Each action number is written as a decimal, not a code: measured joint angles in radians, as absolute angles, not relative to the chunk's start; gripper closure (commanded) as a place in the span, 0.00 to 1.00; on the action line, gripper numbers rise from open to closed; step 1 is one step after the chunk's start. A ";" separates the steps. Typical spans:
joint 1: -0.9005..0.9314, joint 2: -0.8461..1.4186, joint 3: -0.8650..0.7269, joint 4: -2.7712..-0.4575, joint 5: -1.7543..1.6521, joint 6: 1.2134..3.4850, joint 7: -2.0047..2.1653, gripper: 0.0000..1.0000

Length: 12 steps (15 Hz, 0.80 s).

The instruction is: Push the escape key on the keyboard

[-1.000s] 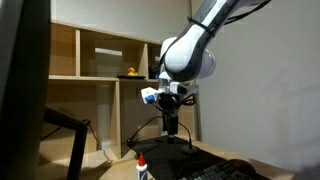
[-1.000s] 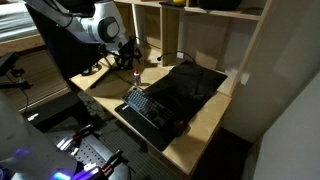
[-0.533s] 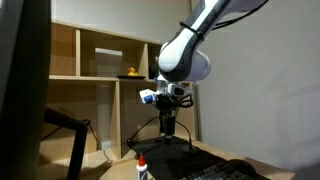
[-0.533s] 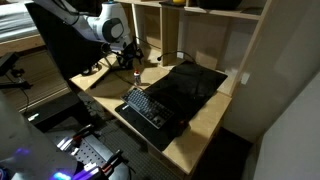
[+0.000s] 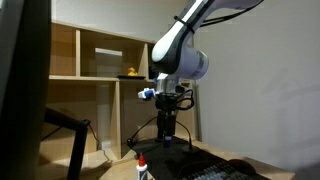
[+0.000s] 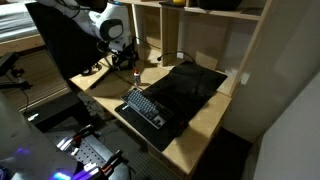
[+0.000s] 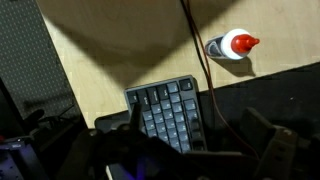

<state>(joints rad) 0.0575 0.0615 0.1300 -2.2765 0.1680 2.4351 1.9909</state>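
Note:
The black keyboard (image 6: 147, 108) lies on the wooden desk near its front edge. In the wrist view one end of it (image 7: 170, 112) shows below me, with rows of small dark keys. It is also at the bottom edge of an exterior view (image 5: 215, 172). My gripper (image 5: 167, 128) hangs well above the desk, pointing down, behind the keyboard's end (image 6: 127, 62). In the wrist view its dark fingers (image 7: 185, 158) stand wide apart with nothing between them. Which key is the escape key cannot be read.
A white glue bottle with a red cap (image 7: 232, 45) stands on the desk by a thin cable (image 7: 196, 45); it also shows in an exterior view (image 5: 142, 168). A black mat (image 6: 188, 86) lies behind the keyboard. Wooden shelves (image 5: 100, 60) hold a yellow duck (image 5: 128, 72).
The arm has shifted slightly sideways, carrying the gripper a little away from its earlier spot at about the same height. Nothing on the desk has moved.

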 measured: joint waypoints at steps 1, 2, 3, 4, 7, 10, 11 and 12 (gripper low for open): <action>0.058 0.061 0.129 -2.276 0.168 2.434 1.991 0.00; 0.058 0.062 0.129 -2.276 0.168 2.434 1.991 0.00; 0.059 0.062 0.128 -2.276 0.168 2.434 1.991 0.00; 0.060 0.062 0.127 -2.277 0.167 2.433 1.996 0.00; 0.063 0.062 0.123 -2.277 0.166 2.436 2.034 0.00; 0.067 0.061 0.121 -2.277 0.180 2.423 2.109 0.00; 0.069 0.061 0.121 -2.277 0.192 2.413 2.120 0.00; 0.071 0.061 0.121 -2.277 0.197 2.408 2.127 0.00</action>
